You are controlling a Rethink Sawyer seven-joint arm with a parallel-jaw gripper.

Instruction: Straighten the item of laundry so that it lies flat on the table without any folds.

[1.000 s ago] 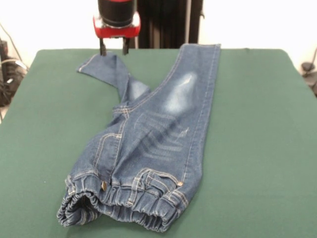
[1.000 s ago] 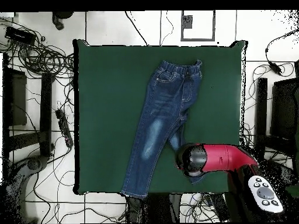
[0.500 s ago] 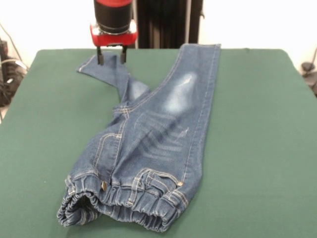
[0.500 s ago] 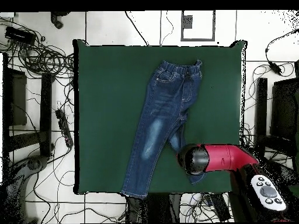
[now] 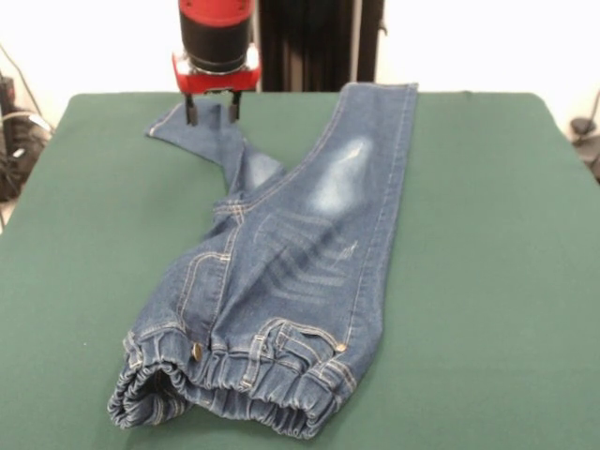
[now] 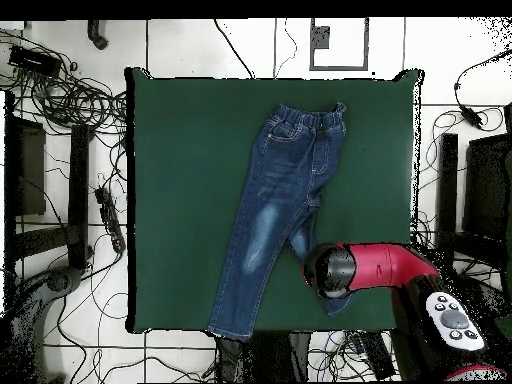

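The item of laundry [image 5: 291,253] is a small pair of blue jeans on the green table [image 5: 487,234], waistband towards the near edge. One leg lies straight out to the far edge. The other leg [image 5: 202,131] is folded out sideways to the far left. My gripper [image 5: 213,113] stands open right over that folded leg's end, fingertips [image 5: 191,115] still above the denim, nothing clamped. From overhead the jeans [image 6: 275,200] lie diagonally, and the red arm's black wrist [image 6: 335,272] covers the folded leg's end and hides the gripper.
Cables and a power strip [image 6: 108,215] lie on the floor left of the table [image 6: 180,180]. A dark stand [image 6: 455,200] is on the right, beside the table's edge. Green cloth shows all round the jeans.
The gripper has come down from above the table's far edge towards the folded leg's end. It has barely moved in the last half second. The jeans lie as before.
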